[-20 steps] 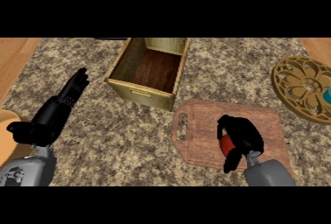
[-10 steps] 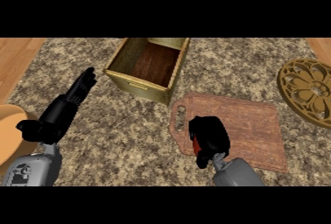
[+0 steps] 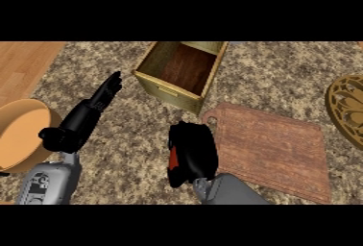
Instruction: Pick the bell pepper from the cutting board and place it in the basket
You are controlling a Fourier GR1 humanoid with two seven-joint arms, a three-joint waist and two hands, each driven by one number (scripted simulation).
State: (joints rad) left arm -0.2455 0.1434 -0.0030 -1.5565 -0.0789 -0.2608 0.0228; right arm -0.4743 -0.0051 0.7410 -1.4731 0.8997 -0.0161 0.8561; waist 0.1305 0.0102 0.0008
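Note:
My right hand is curled round a red bell pepper, of which only a red sliver shows at the hand's left side. The hand hangs over the speckled counter just left of the brown wooden cutting board, whose handle end is beside it. The basket, a light wooden box with a dark floor, stands open above and slightly left of the hand. My left hand rests open at the left, fingers pointing up toward the basket's left side.
A tan round bowl sits at the left edge beside my left forearm. A gold patterned plate lies at the right edge. Wooden flooring shows at the upper left, past the counter's edge.
My right hand has carried the bell pepper leftward off the cutting board, to the counter beside its handle. The view has shifted, bringing the tan bowl in at the left.

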